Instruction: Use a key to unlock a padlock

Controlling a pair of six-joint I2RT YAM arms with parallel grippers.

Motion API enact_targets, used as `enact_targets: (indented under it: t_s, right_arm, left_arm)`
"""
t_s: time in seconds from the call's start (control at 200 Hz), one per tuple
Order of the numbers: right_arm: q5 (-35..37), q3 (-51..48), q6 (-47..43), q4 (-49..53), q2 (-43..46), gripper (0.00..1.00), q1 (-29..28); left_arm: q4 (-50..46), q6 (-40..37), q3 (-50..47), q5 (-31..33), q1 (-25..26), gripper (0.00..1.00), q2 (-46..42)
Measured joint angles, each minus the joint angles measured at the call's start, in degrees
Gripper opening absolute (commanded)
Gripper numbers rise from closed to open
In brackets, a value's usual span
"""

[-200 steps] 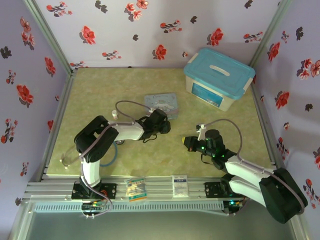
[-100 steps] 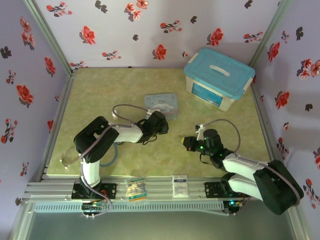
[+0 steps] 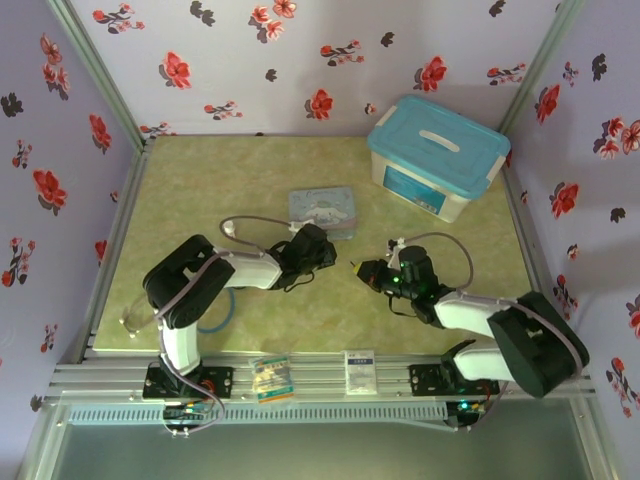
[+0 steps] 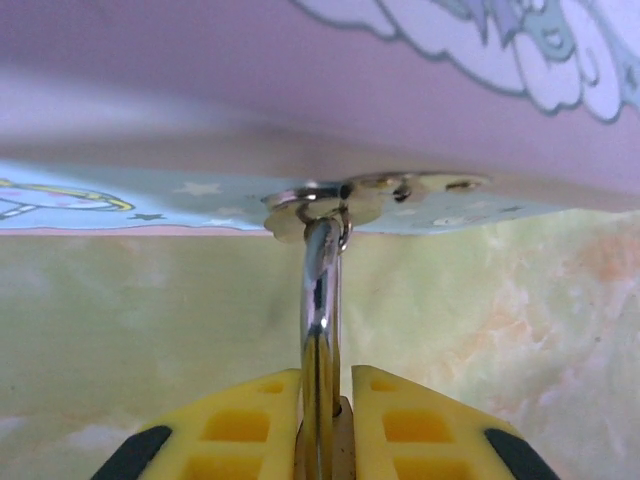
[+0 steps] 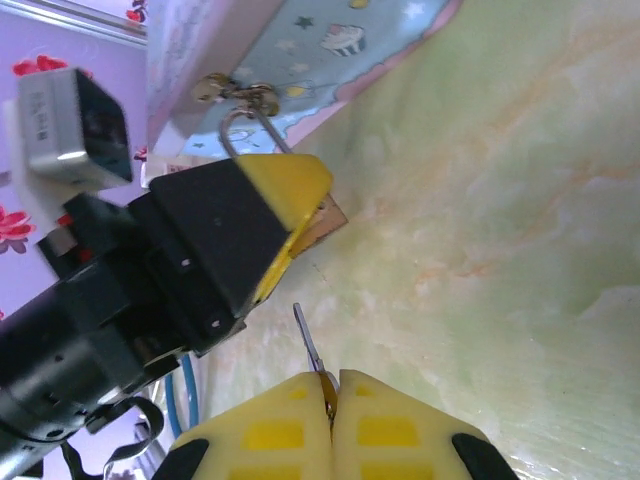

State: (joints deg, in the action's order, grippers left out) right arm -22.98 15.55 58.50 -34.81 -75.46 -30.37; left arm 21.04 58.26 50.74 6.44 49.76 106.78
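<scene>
**Left gripper (image 4: pixel 325 388) clamping the padlock (image 4: pixel 320 300), right gripper (image 5: pixel 332 385) pinching the key (image 5: pixel 308 338)**

The left fingers are squeezing together on the padlock, which is hanging hooked through the hasp (image 4: pixel 345 195) of the light-blue tin (image 4: pixel 150 200). The right fingers are closing flat on the key, its blade pointing toward the padlock, near but apart, over the green table (image 5: pixel 500 200).

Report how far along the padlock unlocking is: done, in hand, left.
Done: the left gripper is shut on the padlock, whose shackle hooks through the hasp of the tin, and the right gripper pinches the key. In hand: the key's blade points toward the padlock, with a gap between them. Left: insert the key, turn it, free the shackle.
</scene>
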Motion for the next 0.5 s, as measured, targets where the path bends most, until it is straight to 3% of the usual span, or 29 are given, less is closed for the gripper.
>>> enact_targets:
  t_s: [0.18,0.5]
  right_arm:
    - [-1.29,-0.11,4.17,-7.19,-6.6,0.0,0.02]
    - [-3.3,-3.41,5.18,-19.74,-10.23,0.0,0.04]
  left_arm:
    - [4.7,4.59,-2.43,-0.63,0.02,0.0,-0.87]
    - [15.78,12.85,-8.26,-0.68,0.24,0.0,-1.75]
